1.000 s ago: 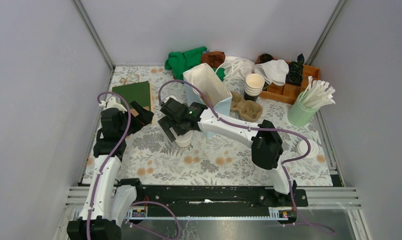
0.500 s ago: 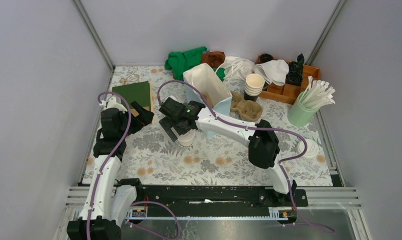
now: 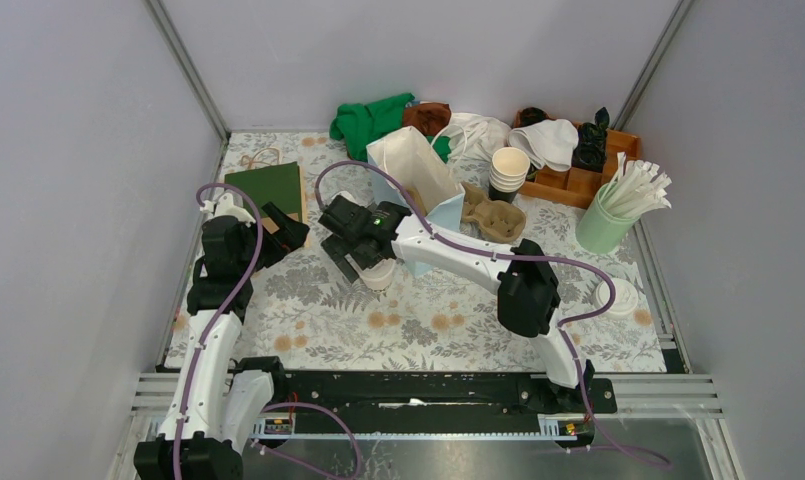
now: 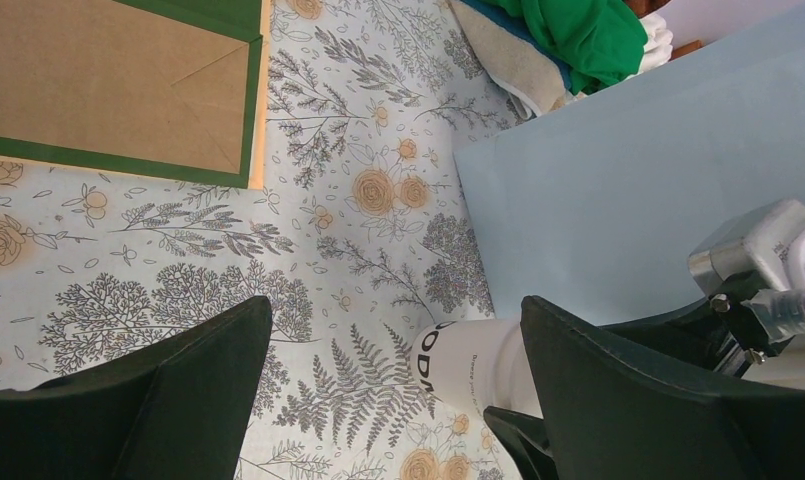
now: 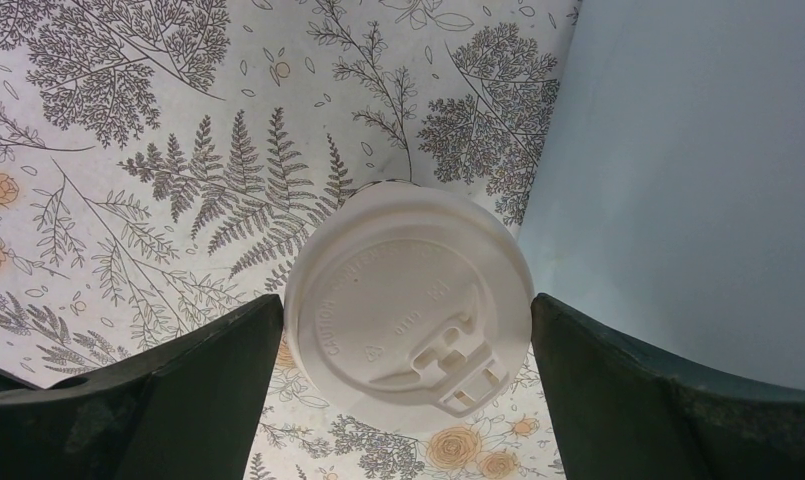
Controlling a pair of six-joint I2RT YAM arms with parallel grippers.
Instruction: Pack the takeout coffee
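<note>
Left gripper (image 4: 393, 320): my fingers wide apart, holding nothing, hanging over the floral-print table (image 3: 418, 325) near the flat green paper bag (image 3: 266, 190)

Right gripper (image 5: 408, 325): my fingers wide apart, straddling the small pale paper cup with white round lid (image 5: 408, 295). Cup upright on the table, fingers just beside the lid, contact unclear

Tall pale blue paper bag (image 3: 418, 170) stands just behind the cup, mouth open

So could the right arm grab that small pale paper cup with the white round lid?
Probably yes: the right gripper hangs open over the lidded paper cup, one finger either side of it, nothing between. The pale blue paper bag stands close alongside.
</note>
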